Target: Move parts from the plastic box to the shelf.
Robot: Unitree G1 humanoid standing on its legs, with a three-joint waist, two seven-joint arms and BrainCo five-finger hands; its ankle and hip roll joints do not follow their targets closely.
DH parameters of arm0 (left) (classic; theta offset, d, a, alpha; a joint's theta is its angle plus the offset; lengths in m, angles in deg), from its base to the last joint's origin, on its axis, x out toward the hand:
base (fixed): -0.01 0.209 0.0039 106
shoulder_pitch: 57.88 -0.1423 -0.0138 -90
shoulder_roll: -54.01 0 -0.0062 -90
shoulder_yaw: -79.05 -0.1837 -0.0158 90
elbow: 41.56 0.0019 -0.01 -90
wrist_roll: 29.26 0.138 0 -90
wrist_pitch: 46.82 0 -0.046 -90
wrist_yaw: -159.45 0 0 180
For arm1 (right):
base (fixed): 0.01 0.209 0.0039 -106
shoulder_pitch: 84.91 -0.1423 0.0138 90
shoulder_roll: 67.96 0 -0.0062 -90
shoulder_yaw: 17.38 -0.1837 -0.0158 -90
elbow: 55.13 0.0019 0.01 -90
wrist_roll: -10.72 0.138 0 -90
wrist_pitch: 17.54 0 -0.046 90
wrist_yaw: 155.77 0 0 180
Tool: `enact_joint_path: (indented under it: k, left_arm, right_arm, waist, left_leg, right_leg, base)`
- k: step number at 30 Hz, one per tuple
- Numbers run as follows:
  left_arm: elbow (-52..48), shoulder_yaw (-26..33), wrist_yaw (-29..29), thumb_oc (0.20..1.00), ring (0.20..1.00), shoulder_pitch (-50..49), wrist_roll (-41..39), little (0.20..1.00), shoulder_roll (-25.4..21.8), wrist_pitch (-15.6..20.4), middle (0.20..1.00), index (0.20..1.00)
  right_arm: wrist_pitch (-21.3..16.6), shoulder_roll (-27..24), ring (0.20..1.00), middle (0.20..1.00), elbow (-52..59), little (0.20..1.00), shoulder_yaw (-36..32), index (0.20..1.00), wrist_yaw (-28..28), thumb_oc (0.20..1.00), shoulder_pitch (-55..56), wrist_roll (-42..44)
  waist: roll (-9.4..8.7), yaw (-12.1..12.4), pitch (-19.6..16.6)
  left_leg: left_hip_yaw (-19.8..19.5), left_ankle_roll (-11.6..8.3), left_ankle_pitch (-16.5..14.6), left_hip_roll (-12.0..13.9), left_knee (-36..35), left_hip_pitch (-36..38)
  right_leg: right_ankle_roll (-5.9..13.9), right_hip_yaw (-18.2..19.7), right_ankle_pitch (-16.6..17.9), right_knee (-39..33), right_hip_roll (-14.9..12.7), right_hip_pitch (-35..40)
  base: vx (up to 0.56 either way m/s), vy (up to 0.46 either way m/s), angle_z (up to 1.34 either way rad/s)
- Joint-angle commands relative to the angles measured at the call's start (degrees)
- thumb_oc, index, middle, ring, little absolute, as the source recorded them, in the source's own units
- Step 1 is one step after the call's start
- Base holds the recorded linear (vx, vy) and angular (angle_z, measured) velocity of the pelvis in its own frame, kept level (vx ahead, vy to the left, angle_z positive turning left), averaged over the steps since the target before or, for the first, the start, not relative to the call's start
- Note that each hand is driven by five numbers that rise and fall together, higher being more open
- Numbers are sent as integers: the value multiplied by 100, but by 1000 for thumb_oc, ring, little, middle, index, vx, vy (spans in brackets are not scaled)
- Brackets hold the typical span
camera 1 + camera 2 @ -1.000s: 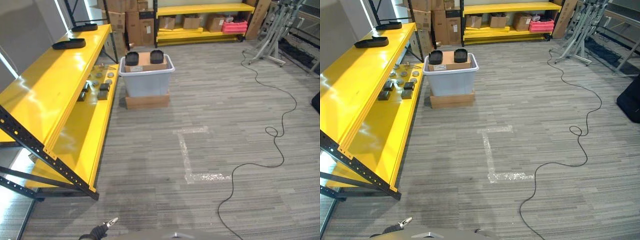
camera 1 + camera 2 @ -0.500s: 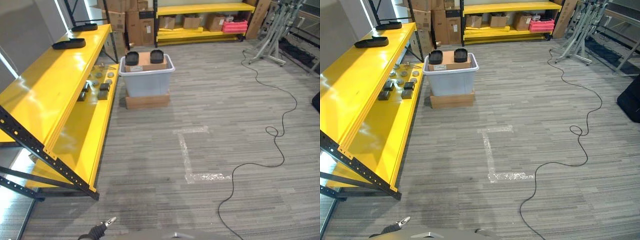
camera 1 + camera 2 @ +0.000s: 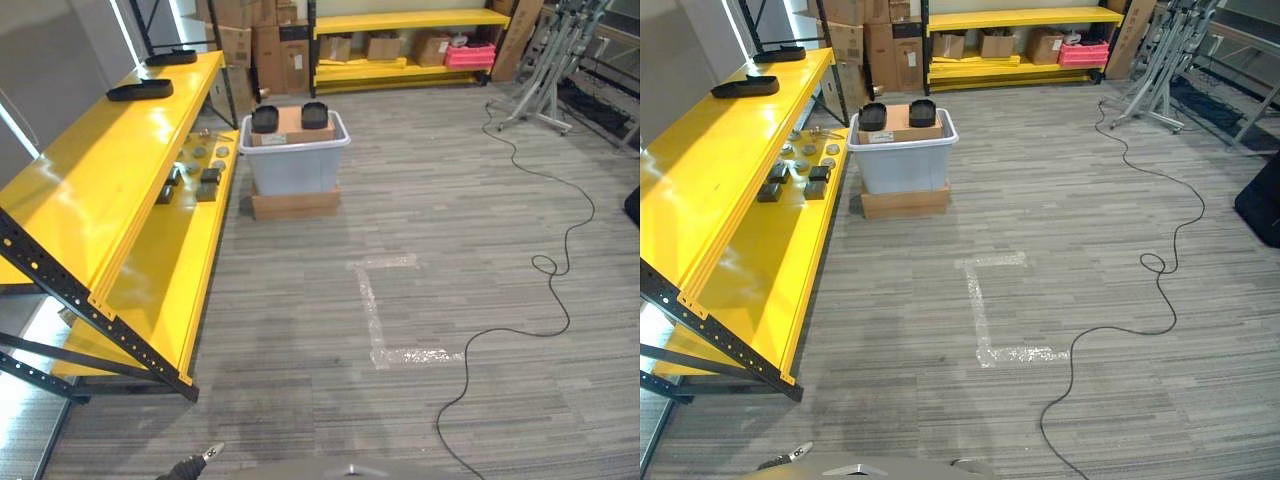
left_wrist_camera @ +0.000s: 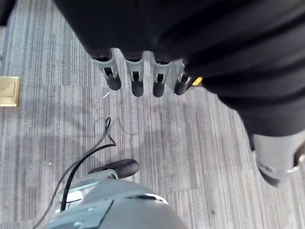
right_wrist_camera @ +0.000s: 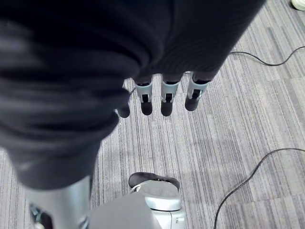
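Bright, even indoor light. White glare streaks on the top of the yellow shelf [image 3: 110, 160], strongest around its middle. Soft shadow under the plastic box [image 3: 294, 160] on the floor [image 3: 420, 200]. Wrist views: dark cover of each robot hand close-up and blurred, floor past it sharp.

White tape marks [image 3: 378, 312] are sitting on the grey floor [image 3: 480, 230]; cardboard boxes [image 3: 262, 45] stacking up along the back wall; pink crate [image 3: 470, 53] resting nearby

Small dark parts [image 3: 197, 172] lie on yellow shelf [image 3: 150, 290].
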Motion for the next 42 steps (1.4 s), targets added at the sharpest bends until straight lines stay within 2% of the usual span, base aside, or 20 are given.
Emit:
enact_joint_path:
  k: [1, 2, 4, 5, 14, 17, 19, 21, 24, 27, 29, 31, 33, 34, 36, 38, 39, 40, 41, 42]
  left_arm:
    - [285, 185, -56, 1000, 1000, 263, -77, 1000, 72, -72, 1000, 1000]
    - [292, 191, -14, 1000, 1000, 267, -211, 1000, 79, -110, 1000, 1000]
    - [290, 304, -106, 1000, 1000, 259, -497, 1000, 100, -176, 1000, 1000]
    - [321, 361, -90, 1000, 1000, 250, -465, 1000, 101, -136, 1000, 1000]
    - [314, 434, 3, 1000, 1000, 267, -270, 1000, 50, 1, 1000, 1000]
    - [283, 328, 31, 1000, 1000, 260, -25, 1000, 74, 93, 1000, 1000]
    - [233, 260, 71, 1000, 1000, 256, 129, 1000, 48, 111, 1000, 1000]
    - [142, 185, 123, 1000, 1000, 283, 136, 1000, -8, 57, 1000, 1000]
    - [69, 84, 103, 1000, 1000, 385, 9, 1000, -104, -142, 1000, 1000]
    - [53, 80, 206, 1000, 1000, 388, -29, 1000, -136, -156, 1000, 1000]
    - [17, 71, 231, 1000, 1000, 322, -121, 1000, -119, -122, 1000, 1000]
    - [34, 107, 225, 1000, 1000, 306, -204, 1000, -117, -53, 1000, 1000]
    - [78, 143, 225, 1000, 1000, 300, -220, 1000, -133, 13, 1000, 1000]
    - [83, 146, 245, 1000, 1000, 294, -222, 1000, -159, 38, 1000, 1000]
    - [84, 120, 308, 1000, 1000, 289, -249, 1000, -205, 61, 1000, 1000]
    - [90, 119, 361, 1000, 1000, 281, -327, 1000, -229, 140, 1000, 1000]
    - [72, 152, 285, 1000, 1000, 263, -301, 1000, -211, 390, 1000, 1000]
    - [61, 158, 269, 1000, 1000, 290, -420, 1000, -213, 634, 1000, 1000]
    - [25, 158, 220, 1000, 1000, 308, -668, 1000, -211, 668, 1000, 1000]
    - [-59, 298, 272, 1000, 1000, 331, -1119, 1000, -186, 527, 1000, 1000]
  right_arm:
    - [34, 136, 1000, 1000, -508, 1000, 136, 1000, -15, 1000, -213, -18]
    - [52, 137, 1000, 1000, -504, 1000, 141, 1000, -37, 1000, -215, 9]
    - [-4, 205, 1000, 1000, -586, 1000, 21, 1000, -253, 1000, -189, 1093]
    - [-46, 205, 1000, 1000, -572, 1000, -82, 1000, -250, 1000, -198, 1370]
    - [-43, 23, 1000, 1000, -454, 1000, -349, 1000, -437, 1000, -256, 1296]
    - [-75, 37, 1000, 1000, -571, 1000, -469, 1000, -429, 1000, -215, 1354]
    - [-155, 53, 1000, 1000, -604, 1000, -510, 1000, -447, 1000, -201, 1419]
    - [-217, 30, 1000, 1000, -526, 1000, -535, 1000, -452, 1000, -234, 1607]
    - [-240, -39, 1000, 1000, -306, 1000, -559, 1000, -511, 1000, -310, 1980]
    - [-239, -106, 1000, 1000, -88, 1000, -634, 1000, -638, 1000, -303, 2136]
    - [-283, -123, 1000, 1000, 12, 1000, -659, 1000, -704, 1000, -285, 2013]
    - [-378, -75, 1000, 1000, 46, 1000, -642, 1000, -741, 1000, -261, 1995]
    - [-420, -18, 1000, 1000, 79, 1000, -652, 1000, -764, 1000, -209, 2018]
    - [-385, 10, 1000, 1000, 132, 1000, -673, 1000, -762, 1000, -172, 2017]
    - [-348, 65, 1000, 1000, 176, 1000, -727, 1000, -747, 1000, -97, 1943]
    - [-332, 151, 1000, 1000, 198, 1000, -751, 1000, -695, 1000, -13, 1907]
    - [-302, 168, 1000, 1000, 226, 1000, -747, 1000, -655, 1000, 7, 1914]
    - [-308, 187, 1000, 1000, 207, 1000, -747, 1000, -632, 1000, 12, 1956]
    - [-309, 192, 1000, 1000, 190, 1000, -735, 1000, -616, 1000, 10, 1987]
    - [-233, 223, 1000, 1000, 141, 1000, -740, 1000, -465, 1000, 29, 1909]
  waist:
    - [-210, -29, -69]
    - [-211, -29, -68]
    - [-215, -10, -62]
    - [-222, -3, -68]
    - [-232, 12, -45]
    - [-202, 26, 24]
    - [-143, 10, 82]
    - [-91, -32, 199]
    - [-21, -101, 475]
    - [60, -140, 676]
    - [35, -190, 746]
    - [-122, -243, 756]
    - [-262, -278, 745]
    - [-361, -301, 760]
    - [-418, -327, 756]
    - [-480, -359, 747]
    - [-454, -363, 728]
    - [-475, -376, 684]
    - [-480, -400, 653]
    - [-480, -448, 567]
  left_leg:
    - [297, -245, 12, 23, -385, 9]
    - [296, -244, 11, 23, -385, 11]
    - [286, -247, 14, 18, -385, 27]
    - [275, -248, 19, 13, -385, 36]
    - [209, -194, 5, -51, -385, 74]
    - [167, -88, -28, -128, -385, 93]
    - [162, 9, -40, -174, -385, 81]
    - [183, 151, -68, -233, -315, 19]
    - [225, 342, -184, -338, -80, -98]
    - [283, 444, -342, -389, 139, -98]
    - [247, 432, -427, -455, 192, -23]
    - [175, 343, -556, -568, 253, 87]
    - [58, 275, -841, -642, 320, 269]
    - [87, 262, -893, -669, 401, 310]
    - [42, 256, -1061, -639, 495, 435]
    - [-4, 268, -1214, -599, 660, 511]
    - [89, 239, -1229, -489, 734, 527]
    - [114, 232, -1203, -454, 756, 508]
    - [174, 214, -1195, -386, 798, 501]
    - [319, 128, -1220, -140, 936, 551]
  right_leg:
    - [624, -262, 889, -1425, -322, 590]
    - [624, -263, 890, -1425, -322, 592]
    - [632, -283, 899, -1425, -331, 617]
    - [641, -288, 906, -1425, -334, 627]
    - [647, -241, 909, -1425, -368, 684]
    - [662, -228, 832, -1195, -460, 668]
    - [669, -193, 681, -722, -524, 510]
    - [712, -155, 666, 54, -601, 145]
    - [836, -152, 924, 1411, -746, -603]
    - [869, -190, 1295, 2448, -926, -1181]
    - [916, -212, 1522, 2215, -925, -1333]
    - [1006, -259, 1790, 1089, -963, -1279]
    - [1178, -239, 1943, -19, -1072, -1202]
    - [1149, -336, 2141, -613, -1175, -1169]
    - [1206, -379, 2320, -1158, -1266, -1176]
    - [1237, -327, 2438, -1221, -1359, -1221]
    - [1184, -363, 2193, -1301, -1299, -1037]
    - [1164, -402, 2095, -1272, -1314, -990]
    - [1137, -403, 1991, -1194, -1292, -943]
    - [1023, -400, 1731, -964, -1116, -785]
  base:
    - [30, 1, 0]
    - [35, 3, 0]
    - [57, -4, 1]
    - [62, -9, 2]
    - [60, 31, -2]
    - [96, 128, -2]
    - [60, 148, 0]
    - [15, 181, -2]
    - [-13, 174, -18]
    - [97, 142, -27]
    - [217, -31, -8]
    - [331, -203, -10]
    - [436, -266, 0]
    - [451, -290, 10]
    - [457, -317, -1]
    - [475, -295, 22]
    - [404, -262, 39]
    - [368, -247, 38]
    - [521, -372, 36]
    - [500, -367, 24]
